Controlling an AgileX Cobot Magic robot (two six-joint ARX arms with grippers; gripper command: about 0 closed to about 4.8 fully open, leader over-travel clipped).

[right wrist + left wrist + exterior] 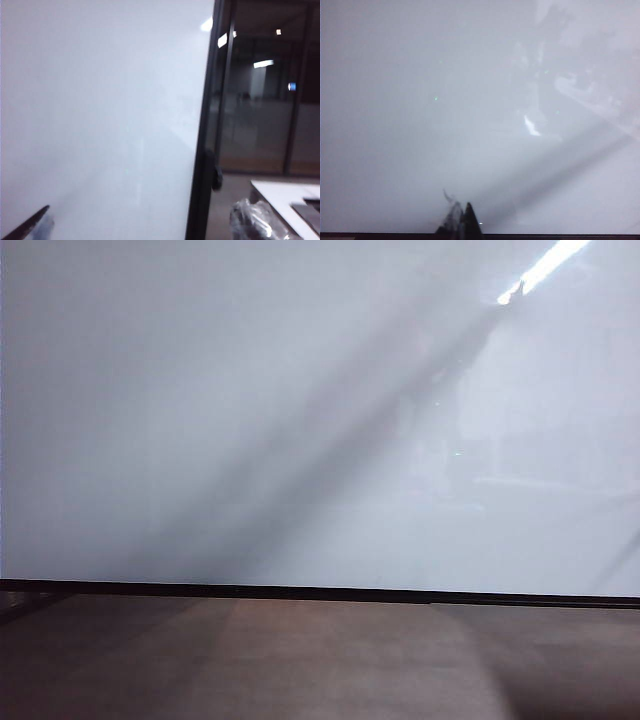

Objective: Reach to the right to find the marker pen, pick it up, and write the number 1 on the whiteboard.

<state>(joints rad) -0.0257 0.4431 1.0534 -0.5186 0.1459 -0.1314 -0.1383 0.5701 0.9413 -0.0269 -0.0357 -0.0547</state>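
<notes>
Whiteboard, a large glossy pale grey-white panel with a thin black bottom edge, fills the exterior view above the brown wood-look desk; no grippers show there. Left wrist view: dark left gripper fingers face the board, state unclear. Right wrist view: both fingers of the right gripper, spread wide, one dark and one clear-wrapped, on either side of the board's black frame.

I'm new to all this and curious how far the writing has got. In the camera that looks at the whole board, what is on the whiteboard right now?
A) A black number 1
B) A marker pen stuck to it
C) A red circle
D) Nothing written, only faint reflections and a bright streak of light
D: in the exterior view the whiteboard shows no pen stroke, only grey reflections and a bright light streak near its upper right corner.
</notes>
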